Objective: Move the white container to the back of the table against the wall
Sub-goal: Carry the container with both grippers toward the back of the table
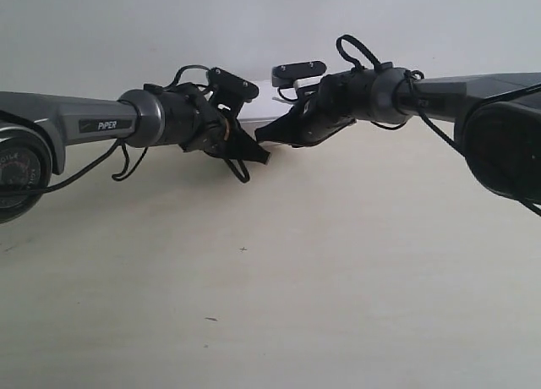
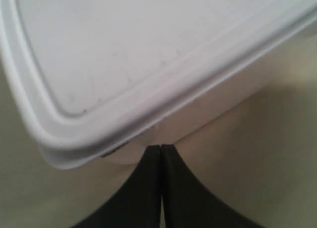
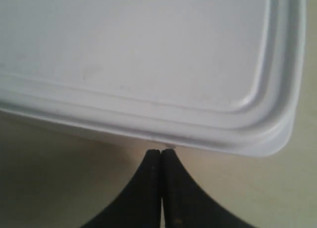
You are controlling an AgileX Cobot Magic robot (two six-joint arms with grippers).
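Observation:
The white container [image 2: 148,54] fills the left wrist view, its flat rimmed lid on. My left gripper [image 2: 161,147] is shut and empty, its black tips touching the box's side wall just under the lid rim, near a rounded corner. In the right wrist view the white container [image 3: 148,54] shows again. My right gripper [image 3: 162,151] is shut and empty too, its tips against the side under the lid edge. In the exterior view the two arms meet at the back of the table [image 1: 279,262] and hide nearly all of the container [image 1: 266,101], which sits close to the wall [image 1: 254,25].
The arm at the exterior view's left [image 1: 101,123] and the arm at the exterior view's right [image 1: 456,89] reach in from both sides with loose black cables. Pale tabletop stretches in front of them, marked only by tiny dark specks [image 1: 243,249].

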